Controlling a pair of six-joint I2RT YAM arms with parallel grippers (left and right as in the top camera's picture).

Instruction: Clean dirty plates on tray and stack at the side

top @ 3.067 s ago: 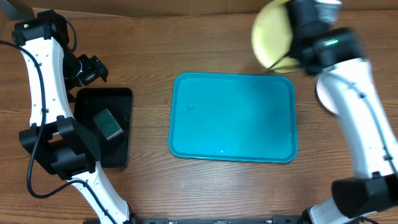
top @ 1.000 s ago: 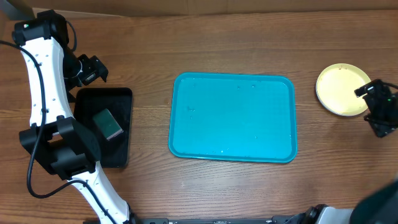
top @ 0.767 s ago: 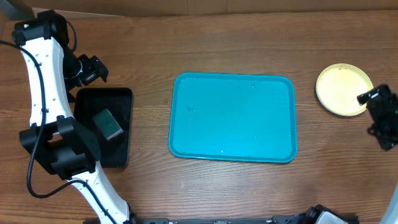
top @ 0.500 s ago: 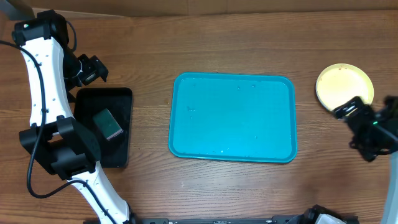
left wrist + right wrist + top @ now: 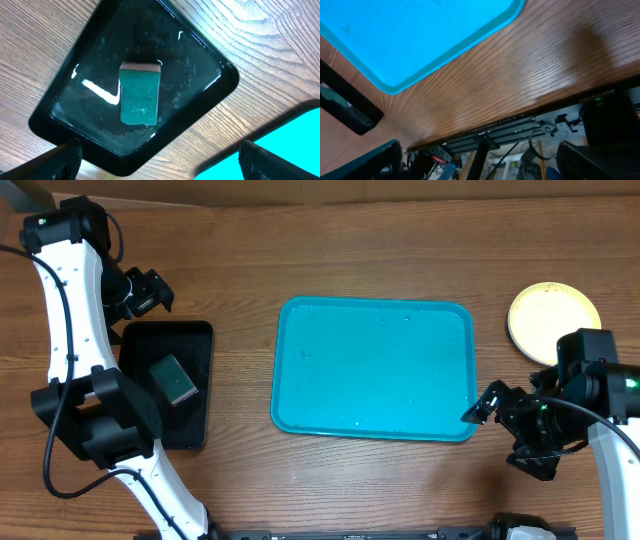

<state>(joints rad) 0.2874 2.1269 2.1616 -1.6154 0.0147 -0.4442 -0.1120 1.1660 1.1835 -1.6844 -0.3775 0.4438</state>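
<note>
The turquoise tray (image 5: 375, 368) lies mid-table with nothing on it. One yellow-green plate (image 5: 553, 320) rests on a white plate to its right, apart from both grippers. My right gripper (image 5: 508, 435) hangs open and holds nothing, off the tray's front right corner. In the right wrist view it (image 5: 480, 165) points past the table's front edge, with the tray (image 5: 410, 35) at upper left. My left gripper (image 5: 160, 292) is open behind the black tray. In the left wrist view its wide-apart fingers (image 5: 65, 160) hold nothing.
A black tray (image 5: 200, 330) at the left holds a green sponge (image 5: 173, 378), also seen in the left wrist view as sponge (image 5: 140, 93) in black tray (image 5: 220, 85). The tray's corner (image 5: 280, 145) shows at the lower right. Below the table edge are frame bars and cables (image 5: 520, 135).
The right arm, which earlier held the yellow-green plate, has left it on the white plate and swung forward and left to the tray's front right corner. The left arm has not moved.
</note>
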